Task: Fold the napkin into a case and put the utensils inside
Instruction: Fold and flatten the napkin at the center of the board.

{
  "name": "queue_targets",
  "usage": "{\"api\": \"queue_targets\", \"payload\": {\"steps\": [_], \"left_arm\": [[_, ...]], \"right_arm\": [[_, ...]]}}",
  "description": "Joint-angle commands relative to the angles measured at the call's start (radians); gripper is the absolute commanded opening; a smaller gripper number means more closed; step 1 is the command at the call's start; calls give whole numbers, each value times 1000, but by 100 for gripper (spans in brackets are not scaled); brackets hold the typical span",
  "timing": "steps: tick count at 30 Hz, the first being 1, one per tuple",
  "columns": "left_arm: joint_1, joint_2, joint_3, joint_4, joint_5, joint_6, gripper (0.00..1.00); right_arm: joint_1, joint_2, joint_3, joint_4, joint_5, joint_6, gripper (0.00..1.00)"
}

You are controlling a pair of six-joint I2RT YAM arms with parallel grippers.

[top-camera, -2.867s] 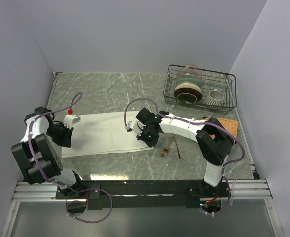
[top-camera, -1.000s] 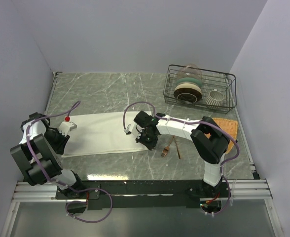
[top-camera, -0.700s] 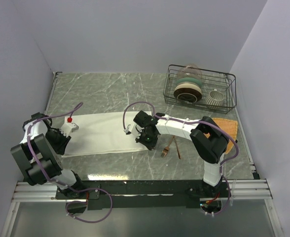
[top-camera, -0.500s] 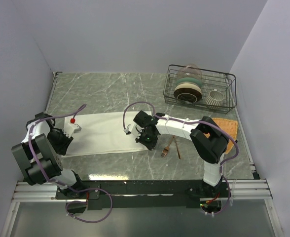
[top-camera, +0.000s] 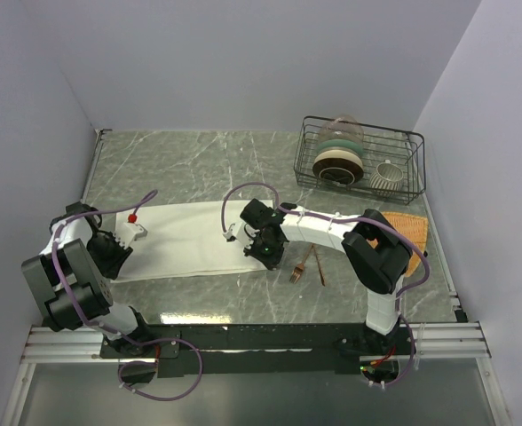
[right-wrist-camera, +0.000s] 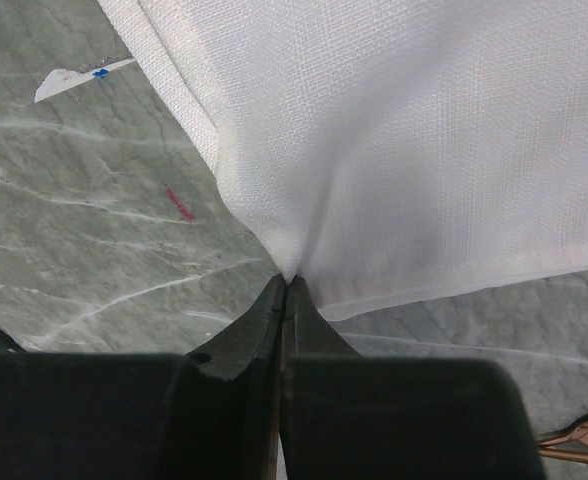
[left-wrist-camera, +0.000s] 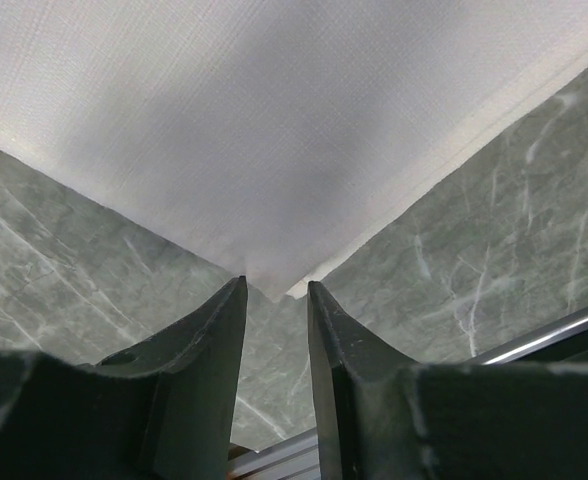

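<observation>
One napkin (top-camera: 185,240); two utensils (top-camera: 304,264); one rack (top-camera: 417,161), maybe four dishes (top-camera: 338,160) inside; one orange mat (top-camera: 414,231).

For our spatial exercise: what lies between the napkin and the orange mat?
The utensils, lying on the table; the top view shows them.

1. Napkin (right-wrist-camera: 424,130): cream-white woven cloth, lying across the upper and right part, its hemmed edges meeting at a corner near the middle.
2. Right gripper (right-wrist-camera: 284,292): dark fingers pressing together, pinching that corner; the cloth is puckering toward them.
3. Tabletop (right-wrist-camera: 74,260): green marbled, showing at left and below.
4. White scrap (right-wrist-camera: 79,80): lying upper left, apart from the napkin.
5. Copper utensil (right-wrist-camera: 582,437): tip only, peeking in at lower right.
</observation>
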Motion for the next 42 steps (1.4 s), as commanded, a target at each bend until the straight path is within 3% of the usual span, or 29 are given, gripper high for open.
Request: {"api": "queue_targets", "payload": {"steps": [1,8,14,19,22,25,26,27,30,34,42], "left_arm": [[-6,2,-3,7,-7,31,36],[-9,9,-15,31,-12,29,31],[-8,2,-17,30,-7,41,19],[-8,-12,-8,18,3,40,3],[-9,-32,14,-14,29,37,1],[-9,-55,20,-31,36,44,2],[-9,-67,14,-28,37,55,6],[-8,-73,8,-22,37,63,19],[-11,-87,-11,-8,37,86,32],[-14,-75,-25,7,17,113,39],[-23,-47,-37,25,-7,156,38]], "right_arm": [[2,23,7,3,5,7,0],[2,26,9,-2,6,5,0],[2,29,15,-5,5,9,0],[2,29,17,-5,3,10,0],[2,20,17,-7,3,9,0],[2,14,12,-5,2,4,0],[2,14,12,-5,5,4,0],[2,15,12,-5,5,2,0],[1,18,15,-7,3,2,0],[2,20,15,-8,5,1,0],[4,27,17,-8,0,10,0]]}}
